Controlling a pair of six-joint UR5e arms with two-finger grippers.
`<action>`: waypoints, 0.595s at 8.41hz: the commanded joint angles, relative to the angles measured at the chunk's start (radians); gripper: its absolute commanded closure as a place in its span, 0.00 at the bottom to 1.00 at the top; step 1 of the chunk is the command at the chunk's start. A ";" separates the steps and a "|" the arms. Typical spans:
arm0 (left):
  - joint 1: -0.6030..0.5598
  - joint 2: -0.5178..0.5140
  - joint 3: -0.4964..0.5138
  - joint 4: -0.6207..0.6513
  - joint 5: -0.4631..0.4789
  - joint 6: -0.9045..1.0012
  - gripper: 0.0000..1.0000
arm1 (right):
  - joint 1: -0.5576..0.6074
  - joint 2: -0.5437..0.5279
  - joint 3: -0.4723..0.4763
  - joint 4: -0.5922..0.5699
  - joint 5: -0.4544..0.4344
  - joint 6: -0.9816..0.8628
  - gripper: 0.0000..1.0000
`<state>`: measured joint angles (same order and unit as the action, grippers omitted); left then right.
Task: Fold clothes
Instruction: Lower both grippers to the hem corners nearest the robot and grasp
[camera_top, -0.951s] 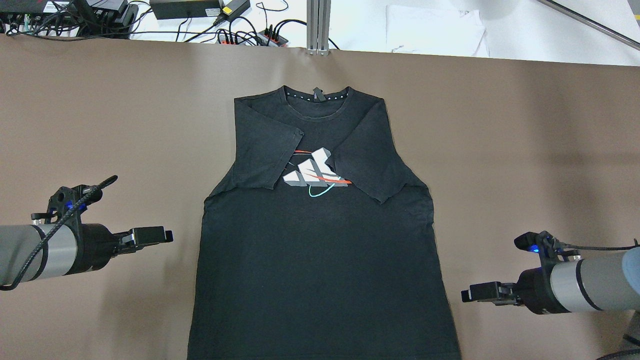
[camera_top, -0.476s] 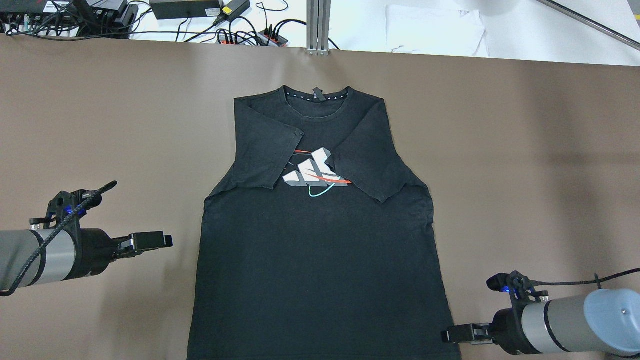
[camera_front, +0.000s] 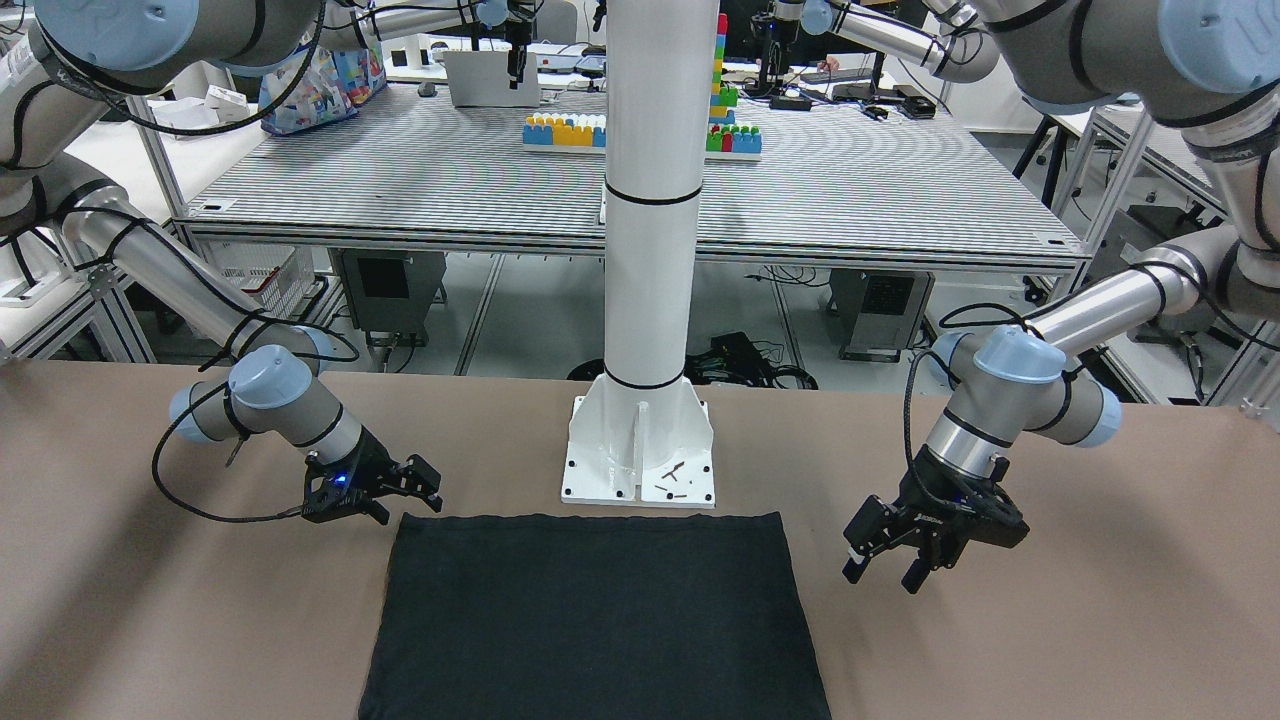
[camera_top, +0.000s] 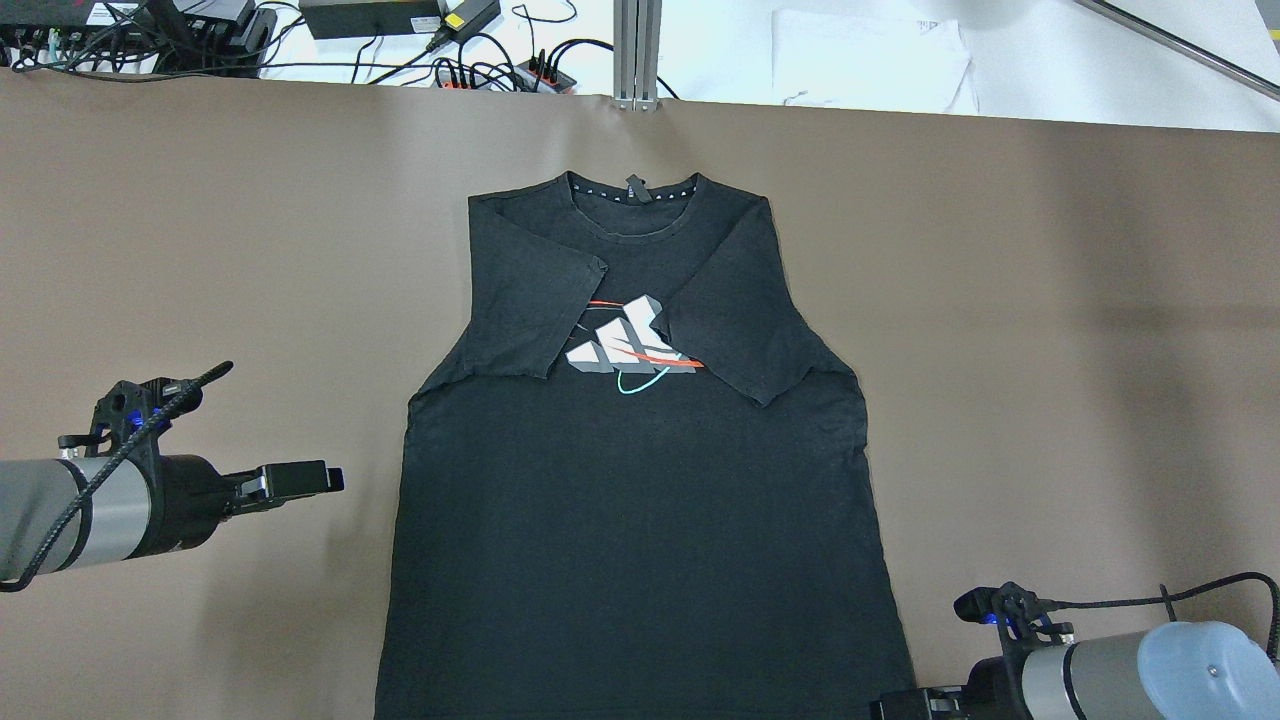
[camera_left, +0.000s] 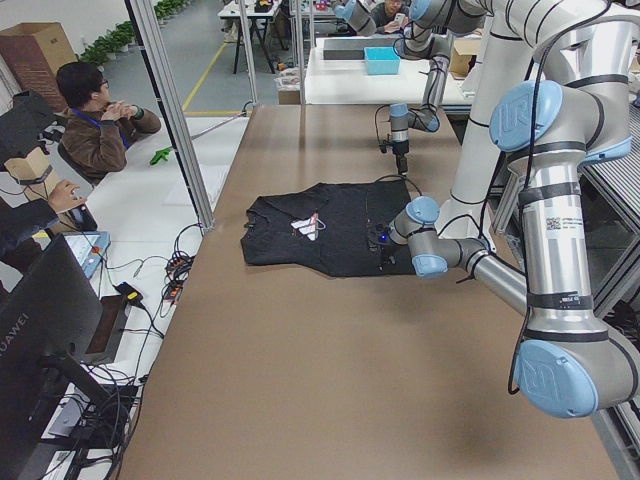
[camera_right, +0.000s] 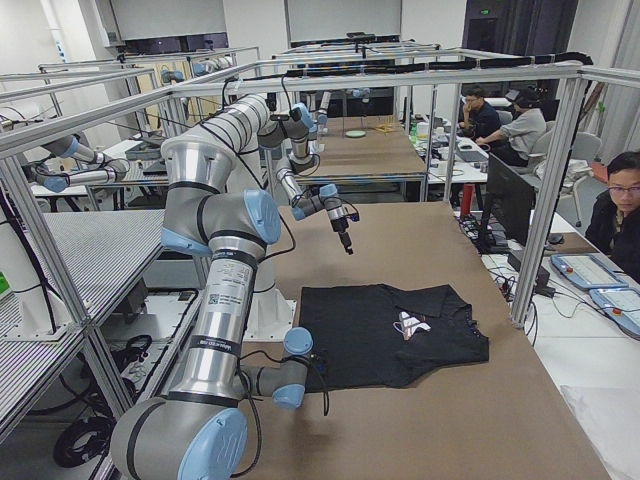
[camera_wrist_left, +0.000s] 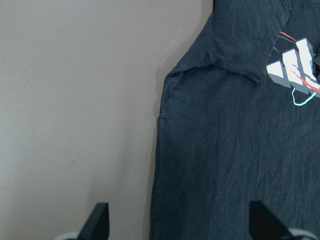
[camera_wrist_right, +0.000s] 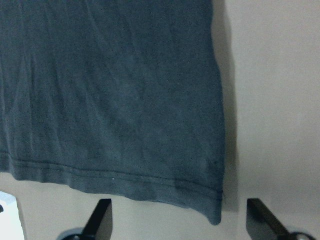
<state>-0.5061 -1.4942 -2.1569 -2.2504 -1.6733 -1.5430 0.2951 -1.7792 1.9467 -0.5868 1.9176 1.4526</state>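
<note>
The clothes are a black T-shirt (camera_top: 640, 520) lying flat on the brown table, both sleeves folded in over a white chest logo (camera_top: 625, 345). Its collar points away from the robot. In the front-facing view its plain hem end (camera_front: 600, 620) shows. My left gripper (camera_top: 300, 480) hovers open just off the shirt's left side edge; its wrist view shows that edge (camera_wrist_left: 160, 150) between the spread fingertips (camera_wrist_left: 100, 220). My right gripper (camera_front: 408, 508) is open and low at the shirt's right hem corner (camera_wrist_right: 215, 215), with nothing in either gripper.
The white pillar's base plate (camera_front: 640, 450) stands just behind the hem. Power strips and cables (camera_top: 500, 70) and a white sheet (camera_top: 870, 70) lie past the table's far edge. A seated person (camera_left: 95, 120) is beyond the far side.
My right gripper has moved back toward the robot and inward, down to the shirt's right hem corner. The left gripper has shifted only slightly. The shirt has not moved.
</note>
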 joint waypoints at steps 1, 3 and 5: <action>0.000 0.000 0.002 0.000 0.001 0.003 0.01 | -0.013 0.003 -0.014 0.002 -0.005 0.002 0.06; 0.000 0.000 0.005 0.002 0.001 0.006 0.01 | -0.014 0.010 -0.038 0.001 -0.012 0.002 0.23; 0.001 0.000 0.011 0.002 0.007 0.007 0.01 | -0.014 0.014 -0.041 0.002 -0.015 0.002 0.61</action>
<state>-0.5062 -1.4937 -2.1512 -2.2497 -1.6699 -1.5369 0.2812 -1.7685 1.9121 -0.5858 1.9056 1.4542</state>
